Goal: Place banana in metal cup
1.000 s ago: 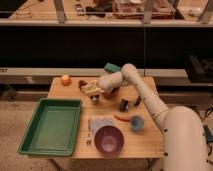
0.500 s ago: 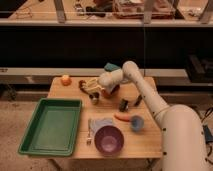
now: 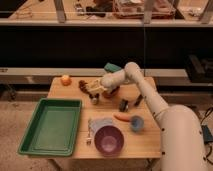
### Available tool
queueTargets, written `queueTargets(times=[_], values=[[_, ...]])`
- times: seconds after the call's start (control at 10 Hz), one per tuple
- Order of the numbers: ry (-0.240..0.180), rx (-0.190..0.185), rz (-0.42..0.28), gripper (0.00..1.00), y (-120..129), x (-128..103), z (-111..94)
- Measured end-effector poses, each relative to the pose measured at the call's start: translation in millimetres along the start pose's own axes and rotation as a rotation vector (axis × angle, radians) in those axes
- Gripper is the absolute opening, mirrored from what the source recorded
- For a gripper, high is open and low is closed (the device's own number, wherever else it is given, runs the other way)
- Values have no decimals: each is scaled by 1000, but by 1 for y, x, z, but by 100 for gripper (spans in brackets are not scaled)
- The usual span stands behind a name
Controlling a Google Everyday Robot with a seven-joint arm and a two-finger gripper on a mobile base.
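Note:
My gripper [image 3: 93, 90] is at the back middle of the wooden table [image 3: 150, 140], with the arm reaching in from the right. It is shut on the small pale-yellow banana [image 3: 98, 88] and holds it well above the table. The tiny silver metal cup [image 3: 94, 100] stands right below and in front of the gripper, close to the fingertips. I cannot tell whether the banana touches the cup.
A round orange fruit [image 3: 66, 79] lies at the back left. A green tray [image 3: 50, 125] fills the left side. A purple bowl [image 3: 109, 139], a light blue cup [image 3: 136, 122], an orange carrot [image 3: 121, 118], a dark holder [image 3: 123, 105] and a black-handled tool [image 3: 138, 100] lie to the right and front.
The gripper with the banana has shifted slightly, rising a little and then coming back down over the metal cup. Nothing else has moved.

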Motion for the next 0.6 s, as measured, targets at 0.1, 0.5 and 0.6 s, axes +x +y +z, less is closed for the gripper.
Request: queueTargets(times=[0.1, 0.5, 0.6], values=[[5, 2, 5, 0, -2, 3, 0], [8, -10, 35, 0, -6, 18, 10], [9, -13, 42, 0, -6, 21, 12]])
